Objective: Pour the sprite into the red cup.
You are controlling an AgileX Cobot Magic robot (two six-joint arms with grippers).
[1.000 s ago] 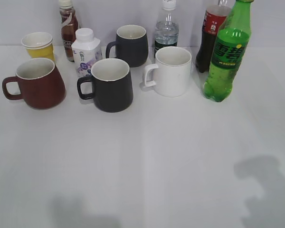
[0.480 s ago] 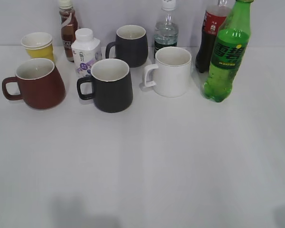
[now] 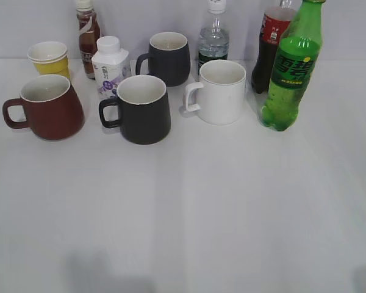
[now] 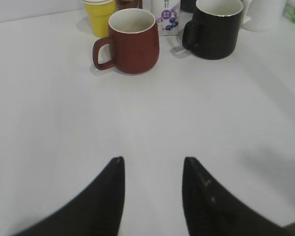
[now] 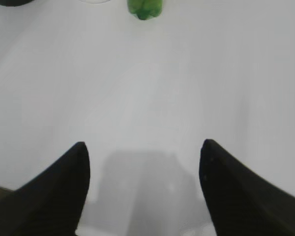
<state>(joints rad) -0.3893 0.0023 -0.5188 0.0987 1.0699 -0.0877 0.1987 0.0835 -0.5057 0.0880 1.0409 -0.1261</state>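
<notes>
Item: the sprite (image 3: 291, 73), standing upright at the back right of the counter (image 3: 219, 207), just in front of a dark cola bottle (image 3: 269, 43) and just right of a white mug (image 3: 219, 91); cap on. It is looking nearly full, so likely to be handling heavy and top-weighted; the thin plastic wall is probably giving a little under pressure and is smooth, so the labelled waist is judged the best place to be taking hold, squarely from the side.

Item: the red cup (image 3: 49, 107), sitting at the far left of the counter, handle pointing left, well apart from the bottle; stiff, likely heavy ceramic, breakable if knocked. A black mug (image 3: 140, 108) is standing between the two.

Left hand (image 4: 152, 169): hovering over bare counter, holding nothing, its two tips parted by a moderate gap, facing the red cup (image 4: 132, 42).

Right hand (image 5: 143, 157): spread wide, holding nothing, facing the sprite (image 5: 145, 9).

Hidden or unclear: neither hand is showing in the exterior view; only the bottle's base is entering the right wrist view; the bottle's cap is being cut by the top edge; whether the cap is loosened cannot be told
</notes>
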